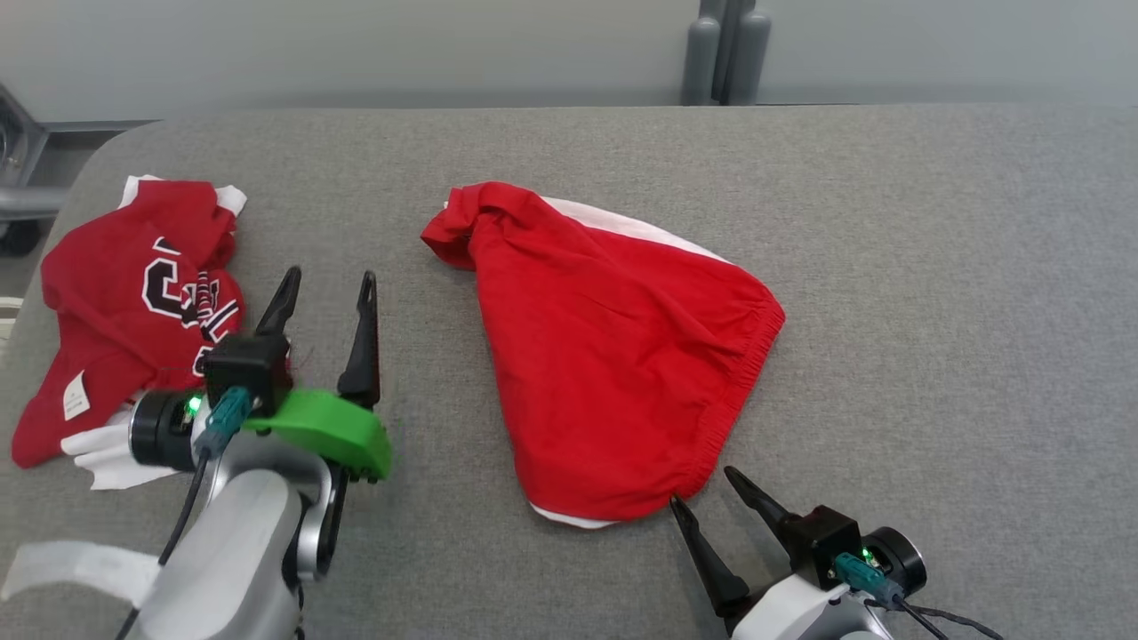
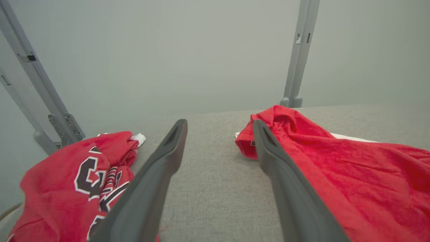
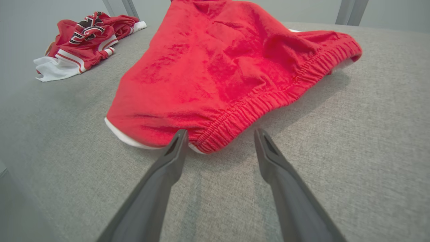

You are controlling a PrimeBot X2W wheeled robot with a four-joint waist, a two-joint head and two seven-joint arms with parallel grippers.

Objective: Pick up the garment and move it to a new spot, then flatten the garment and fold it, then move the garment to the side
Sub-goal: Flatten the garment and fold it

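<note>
The garment (image 1: 613,356) is a pair of red shorts with an elastic waistband and white lining, lying spread in a rough triangle mid-table, its far end bunched. The left wrist view has the garment (image 2: 352,174) at its right, and the right wrist view has the garment (image 3: 231,67) just ahead. My left gripper (image 1: 329,280) hovers open to the left of it, nothing between its fingers (image 2: 158,178). My right gripper (image 1: 707,484) is open at the shorts' near corner, beside the waistband, with empty fingers (image 3: 168,161).
A crumpled red jersey (image 1: 133,293) with black-and-white lettering and white trim lies at the table's left edge, also seen as the jersey (image 2: 70,181) and the jersey (image 3: 84,37). The grey fabric table (image 1: 933,311) has bare room on the right. Grey posts (image 1: 725,53) stand behind.
</note>
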